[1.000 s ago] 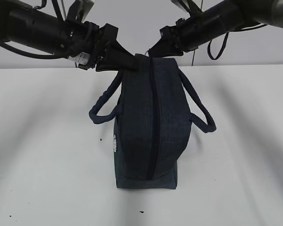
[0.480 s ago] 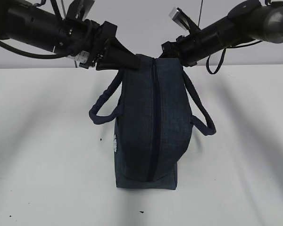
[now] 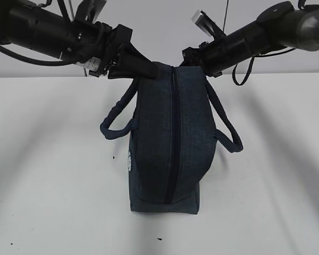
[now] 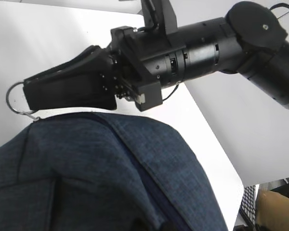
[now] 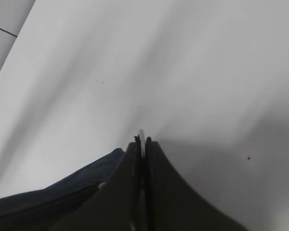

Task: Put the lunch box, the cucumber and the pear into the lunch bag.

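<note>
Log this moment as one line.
bag: upright, zipper closed | left hand: shut on bag top | right hand: shut on ring

I can read no text anywhere on my feeds. The bag (image 3: 170, 138) carries a small pale round patch (image 3: 129, 161) low on its side, too blurred to read.

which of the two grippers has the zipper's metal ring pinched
The right gripper: in the left wrist view the metal ring pokes out of its shut fingers. The left gripper is clamped on the lunch bag fabric at the far left corner instead.
</note>
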Controlling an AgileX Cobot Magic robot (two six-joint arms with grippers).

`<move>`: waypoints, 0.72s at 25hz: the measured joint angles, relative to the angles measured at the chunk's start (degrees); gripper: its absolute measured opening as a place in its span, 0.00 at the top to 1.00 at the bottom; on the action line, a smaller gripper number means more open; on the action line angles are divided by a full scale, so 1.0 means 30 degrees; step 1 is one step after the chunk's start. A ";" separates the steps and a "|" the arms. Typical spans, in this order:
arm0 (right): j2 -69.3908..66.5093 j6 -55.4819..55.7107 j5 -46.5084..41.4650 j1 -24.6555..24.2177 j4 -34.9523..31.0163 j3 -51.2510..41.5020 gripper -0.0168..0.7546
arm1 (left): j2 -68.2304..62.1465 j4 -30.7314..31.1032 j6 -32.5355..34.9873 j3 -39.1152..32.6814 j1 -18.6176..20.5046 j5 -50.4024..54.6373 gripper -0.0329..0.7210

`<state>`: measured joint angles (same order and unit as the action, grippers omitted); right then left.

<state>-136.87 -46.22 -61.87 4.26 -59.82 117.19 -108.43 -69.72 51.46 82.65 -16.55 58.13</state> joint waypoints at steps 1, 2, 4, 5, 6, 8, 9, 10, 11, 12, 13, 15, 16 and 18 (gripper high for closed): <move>-0.0038 0.0013 0.0000 -0.0028 -0.0038 0.0113 0.97 | 0.0000 0.0000 0.0000 0.0000 0.0000 -0.0059 0.95; -0.0102 0.0013 0.0000 -0.0028 -0.0068 0.0207 0.96 | 0.0000 0.0000 0.0000 0.0000 0.0000 -0.0169 0.95; -0.0203 0.0013 0.0044 -0.0028 -0.0015 0.0746 0.89 | 0.0000 0.0000 0.0000 0.0000 0.0000 -0.0358 0.95; -0.0234 0.0013 0.0086 -0.0072 0.0089 0.1129 0.85 | 0.0000 0.0058 0.0000 0.0025 0.0000 -0.0459 0.95; -0.0234 0.0013 0.0051 -0.0081 0.0282 0.1651 0.79 | 0.0000 0.0182 0.0000 0.0044 -0.0017 -0.0657 0.95; -0.0234 0.0156 -0.0303 -0.0115 0.0515 0.2516 0.68 | 0.0017 0.0639 0.0000 0.0044 -0.0017 -0.1019 0.94; -0.0234 0.0340 -0.0531 -0.0115 0.0728 0.3031 0.63 | 0.0017 0.0843 0.0000 0.0087 -0.0017 -0.1216 0.93; -0.0234 0.0702 -0.0828 -0.0115 0.1026 0.3515 0.57 | 0.0017 0.0976 0.0000 0.0103 -0.0017 -0.1404 0.91; -0.0234 0.1056 -0.1173 -0.0115 0.1490 0.3974 0.54 | 0.0017 0.1041 0.0000 0.0124 -0.0017 -0.1601 0.87; -0.0234 0.1504 -0.1433 -0.0115 0.1878 0.4276 0.53 | 0.0017 0.1058 0.0000 0.0138 -0.0017 -0.1778 0.84; -0.0234 0.2123 -0.1927 -0.0115 0.2670 0.4807 0.51 | 0.0017 0.1058 0.0000 0.0161 -0.0017 -0.2010 0.78; -0.0234 0.3551 -0.2514 -0.0115 0.4396 0.5726 0.50 | 0.0017 0.1040 0.0000 0.0185 -0.0017 -0.2429 0.66; -0.0234 0.4243 -0.2669 -0.0115 0.5268 0.6185 0.50 | 0.0017 0.0982 0.0000 0.0185 -0.0017 -0.2511 0.60; -0.0234 0.5521 -0.2773 -0.0115 0.6730 0.7041 0.50 | 0.0056 0.0967 0.0000 0.0192 -0.0017 -0.2600 0.53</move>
<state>-137.57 -29.66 -70.19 3.91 -39.63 138.32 -108.27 -66.82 51.46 83.22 -16.60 50.33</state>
